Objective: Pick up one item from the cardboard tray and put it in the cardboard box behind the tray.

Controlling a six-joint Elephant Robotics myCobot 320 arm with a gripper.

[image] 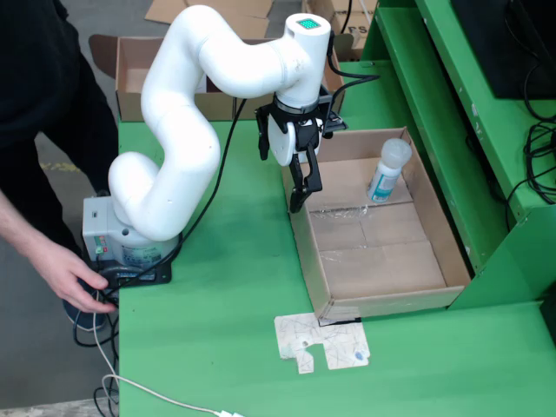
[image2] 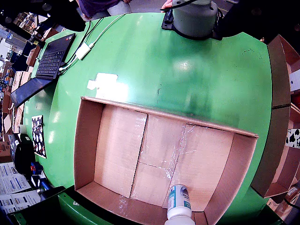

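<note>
A shallow cardboard tray (image: 382,252) lies on the green table. In it a white bottle (image: 387,172) with a teal label leans in the far right corner. It is the only item I see in the tray. My gripper (image: 301,198) hangs above the tray's left wall, well left of the bottle, with nothing in it. Its black fingers overlap from this angle. The view that rides on the gripper looks straight down into the tray (image2: 117,150), with the bottle (image2: 178,202) at the bottom edge and my fingers in the top corners. An open cardboard box (image: 132,68) stands behind the arm.
A person's hand (image: 61,271) rests by the arm's base (image: 122,239) at the left. A paper scrap (image: 321,343) lies in front of the tray. A green shelf frame (image: 473,130) rises on the right. A laptop (image2: 54,56) sits on the table near its edge.
</note>
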